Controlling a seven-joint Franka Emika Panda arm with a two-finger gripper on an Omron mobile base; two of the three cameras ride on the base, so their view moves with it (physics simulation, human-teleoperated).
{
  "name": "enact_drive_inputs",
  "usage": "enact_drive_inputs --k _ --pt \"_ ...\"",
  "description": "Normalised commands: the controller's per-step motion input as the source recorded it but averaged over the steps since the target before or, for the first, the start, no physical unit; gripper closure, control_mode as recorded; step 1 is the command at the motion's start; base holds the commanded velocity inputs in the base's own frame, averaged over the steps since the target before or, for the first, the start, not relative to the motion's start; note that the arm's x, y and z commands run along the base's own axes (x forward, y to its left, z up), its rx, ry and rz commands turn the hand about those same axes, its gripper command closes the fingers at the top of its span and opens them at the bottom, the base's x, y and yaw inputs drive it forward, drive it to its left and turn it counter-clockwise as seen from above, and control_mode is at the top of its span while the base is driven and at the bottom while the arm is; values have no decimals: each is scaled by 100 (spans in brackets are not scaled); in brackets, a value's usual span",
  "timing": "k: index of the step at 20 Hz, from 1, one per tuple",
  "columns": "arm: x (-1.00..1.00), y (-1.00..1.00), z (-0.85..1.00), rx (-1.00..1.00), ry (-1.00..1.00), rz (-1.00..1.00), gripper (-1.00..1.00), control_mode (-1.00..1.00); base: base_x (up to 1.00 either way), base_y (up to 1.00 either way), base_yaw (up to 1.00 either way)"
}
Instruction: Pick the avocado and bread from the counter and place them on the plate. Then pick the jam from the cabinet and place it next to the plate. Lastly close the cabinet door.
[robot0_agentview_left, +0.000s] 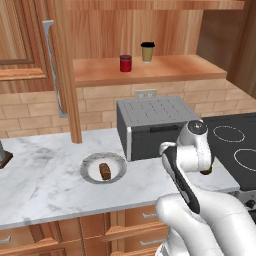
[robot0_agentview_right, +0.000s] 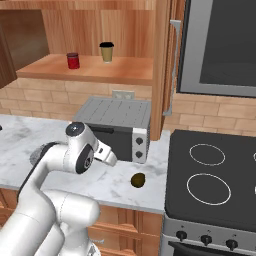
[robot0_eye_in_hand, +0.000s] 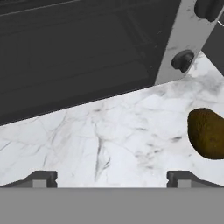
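The bread (robot0_agentview_left: 104, 171) already lay on the plate (robot0_agentview_left: 88, 167). The avocado (robot0_agentview_right: 138, 180) sat on the worktop (robot0_agentview_right: 115, 185), at three o'clock of the empty, spread hand (robot0_eye_in_hand: 112, 177). The jam (robot0_agentview_left: 125, 63) waited on the cabinet shelf (robot0_agentview_left: 165, 70), door open.

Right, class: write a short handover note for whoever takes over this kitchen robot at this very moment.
Gripper: open, holding nothing, low over the white marble counter by the dark toaster oven.
Small dark olive-green avocado: on the counter beside the oven, off to one side of the fingers.
Brown oblong bread: already on the round grey-rimmed plate.
Small red jam jar: on the brown wooden cabinet shelf beside a tan paper cup.
Panelled cabinet door: open.
Left: avocado to plate, jam beside plate, close door.
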Motion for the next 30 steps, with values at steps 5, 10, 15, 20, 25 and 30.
enact_drive_inputs --k 5,10,15,20,25,30 --pt "0 -87 0 -7 1 -4 -100 -100 0 0 0" --pt "1 -79 -6 -5 2 -2 -100 -100 0 0 0" --pt "1 -46 -20 -1 1 0 -100 -100 0 0 0" --pt "4 -13 -20 0 2 0 -100 -100 0 0 0" --pt "16 -8 -22 0 1 0 -100 -100 0 0 0" --pt "34 -8 -19 0 1 0 -100 -100 0 0 0"
